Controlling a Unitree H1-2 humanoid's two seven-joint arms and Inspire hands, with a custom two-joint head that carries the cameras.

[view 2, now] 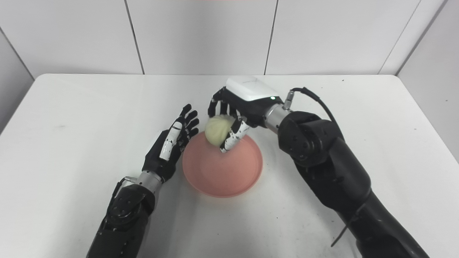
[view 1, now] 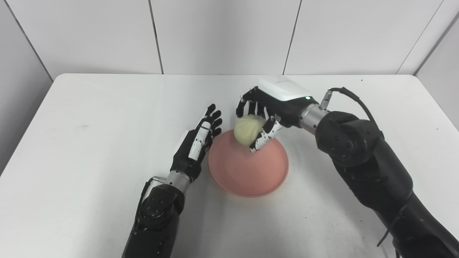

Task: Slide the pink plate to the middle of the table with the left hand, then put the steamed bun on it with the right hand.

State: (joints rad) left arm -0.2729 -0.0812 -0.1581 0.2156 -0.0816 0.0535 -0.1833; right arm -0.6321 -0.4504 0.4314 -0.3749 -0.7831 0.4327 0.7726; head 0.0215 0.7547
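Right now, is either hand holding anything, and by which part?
The right hand grips the pale round steamed bun around its sides, fingers behind, thumb in front. The left hand holds nothing.

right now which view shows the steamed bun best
The right eye view, marginally: the steamed bun sits nearer the picture's centre, held in the right hand over the pink plate. The left eye view shows it equally unobstructed, right of centre.

The steamed bun (view 2: 217, 130) is being held in the right hand (view 2: 236, 114) above the far left rim of the pink plate (view 2: 222, 168), which is lying on the white table (view 2: 71, 143). The left hand (view 2: 172, 143) is being kept just beside the plate's left edge, fingers (view 2: 190, 120) spread and empty.
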